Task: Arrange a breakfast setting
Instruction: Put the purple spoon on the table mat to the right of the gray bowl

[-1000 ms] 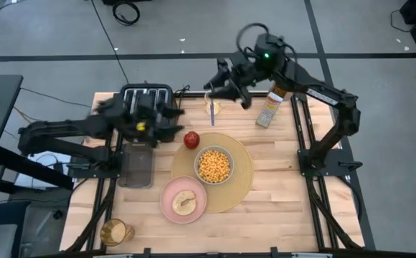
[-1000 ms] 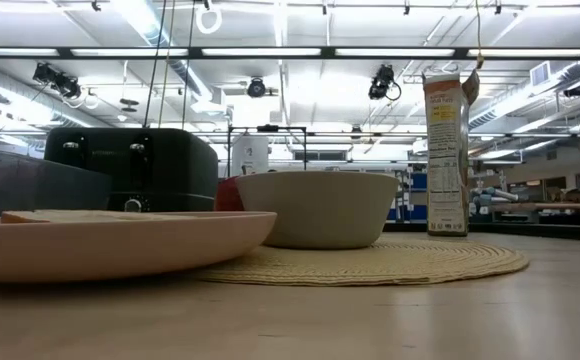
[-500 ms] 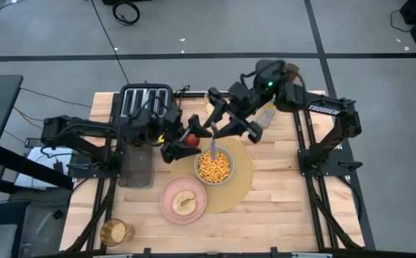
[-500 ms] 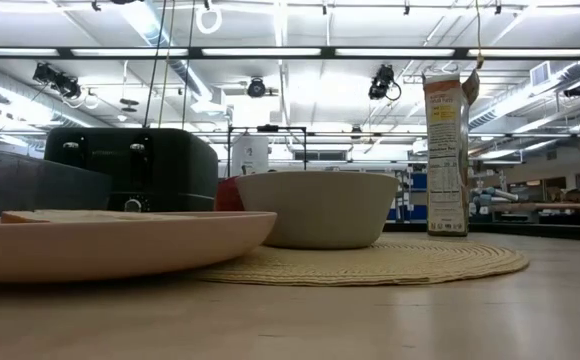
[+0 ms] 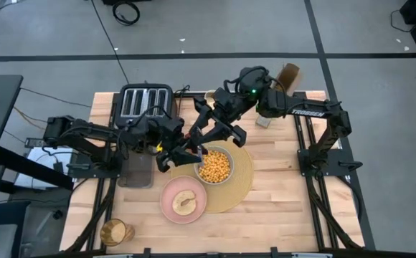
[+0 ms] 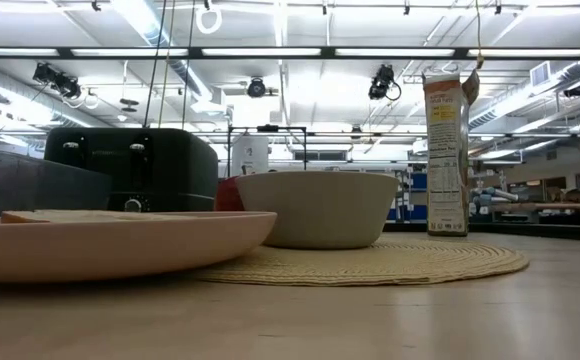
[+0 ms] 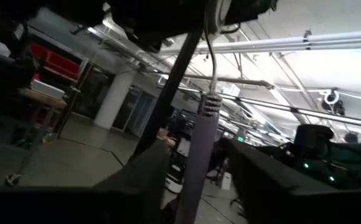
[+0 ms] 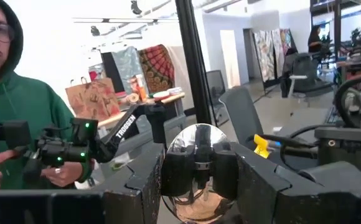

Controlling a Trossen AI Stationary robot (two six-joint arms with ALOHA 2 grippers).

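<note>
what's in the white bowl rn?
The white bowl on the placemat holds yellow cereal pieces. Both grippers, left and right, cover its upper-left rim, so that part of the contents is hidden.

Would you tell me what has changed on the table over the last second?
The right gripper carried the metal spoon from the table's far edge toward the white bowl. The left gripper swung in from the toaster to meet it, its open fingers now flanking the handle. Bowl, pink plate, placemat, glass and toaster stayed put.
</note>
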